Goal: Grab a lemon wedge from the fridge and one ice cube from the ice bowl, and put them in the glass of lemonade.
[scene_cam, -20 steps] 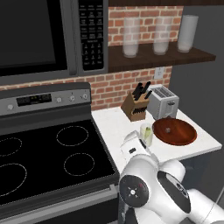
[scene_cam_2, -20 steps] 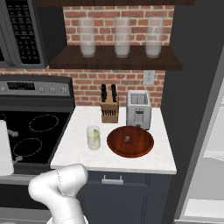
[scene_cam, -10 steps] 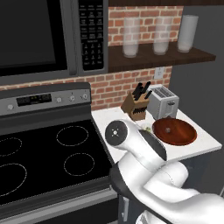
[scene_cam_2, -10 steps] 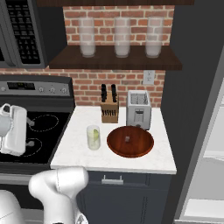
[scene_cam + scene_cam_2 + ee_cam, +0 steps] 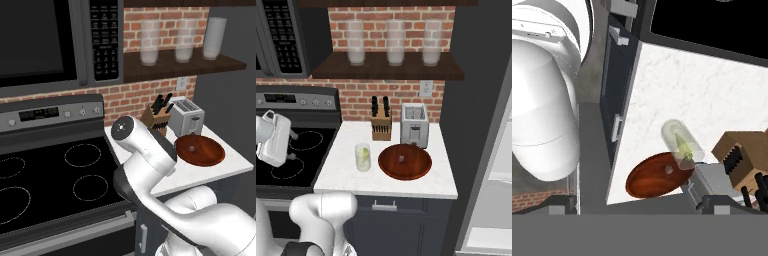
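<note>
- While the arm (image 5: 150, 160) bends across the left base view in front of the counter, the gripper (image 5: 275, 140) shows in the right base view as a white hand hanging over the stove (image 5: 286, 160), well left of the counter.
- Finger state: cannot tell; the fingertips are not clear in any view, and nothing is seen held.
- Glass (image 5: 362, 157): upright near the front left part of the counter (image 5: 421, 187), holding pale liquid with a yellow-green wedge (image 5: 685, 149) inside it, best seen in the hand view.
- Bowl (image 5: 405, 161): reddish-brown, just right of the glass and near the front edge, apart from it. One small pale cube (image 5: 402, 159) lies near its middle.
- Toaster (image 5: 414, 125): behind the bowl, toward the back right of the counter.
- Knife block (image 5: 381, 122): left of the toaster, against the brick wall, behind the glass.
- Fridge (image 5: 491, 165): at the right edge of the right base view, beside the counter's right end; white interior shelving is visible, so the door stands open.
- Three frosted glasses (image 5: 395, 42) stand in a row on the wooden shelf (image 5: 386, 72) above the counter.
- Microwave (image 5: 55, 42): mounted above the stove.
</note>
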Robot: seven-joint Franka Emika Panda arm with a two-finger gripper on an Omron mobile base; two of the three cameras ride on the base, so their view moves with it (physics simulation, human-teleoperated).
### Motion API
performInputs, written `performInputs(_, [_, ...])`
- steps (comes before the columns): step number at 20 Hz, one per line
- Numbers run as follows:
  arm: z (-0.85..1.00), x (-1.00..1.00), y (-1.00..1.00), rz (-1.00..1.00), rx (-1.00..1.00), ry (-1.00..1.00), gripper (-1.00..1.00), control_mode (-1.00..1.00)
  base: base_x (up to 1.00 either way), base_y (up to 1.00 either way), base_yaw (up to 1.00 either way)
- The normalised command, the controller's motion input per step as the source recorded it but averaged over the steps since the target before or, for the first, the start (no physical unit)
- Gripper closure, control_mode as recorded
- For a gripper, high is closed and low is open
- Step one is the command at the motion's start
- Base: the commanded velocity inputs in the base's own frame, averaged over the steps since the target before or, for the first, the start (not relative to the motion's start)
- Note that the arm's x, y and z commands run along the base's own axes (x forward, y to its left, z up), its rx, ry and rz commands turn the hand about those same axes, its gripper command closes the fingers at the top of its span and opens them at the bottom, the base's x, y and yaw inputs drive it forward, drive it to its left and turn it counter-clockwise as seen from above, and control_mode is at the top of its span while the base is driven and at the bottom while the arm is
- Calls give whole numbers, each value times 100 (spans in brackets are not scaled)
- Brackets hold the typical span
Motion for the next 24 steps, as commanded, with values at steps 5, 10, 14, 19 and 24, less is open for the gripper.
performInputs(5, [0, 0, 4, 0, 0, 0, -100, -100, 0, 0, 0])
performInputs(10, [0, -3, 7, 0, -1, 0, -100, -100, 0, 0, 0])
performInputs(14, [-17, 0, 18, 0, -6, 0, -100, -100, 0, 0, 0])
performInputs(19, [-38, 0, 19, 0, -8, 0, -100, -100, 0, 0, 0])
performInputs(24, [-39, 0, 18, 0, -8, -1, -100, -100, 0, 0, 0])
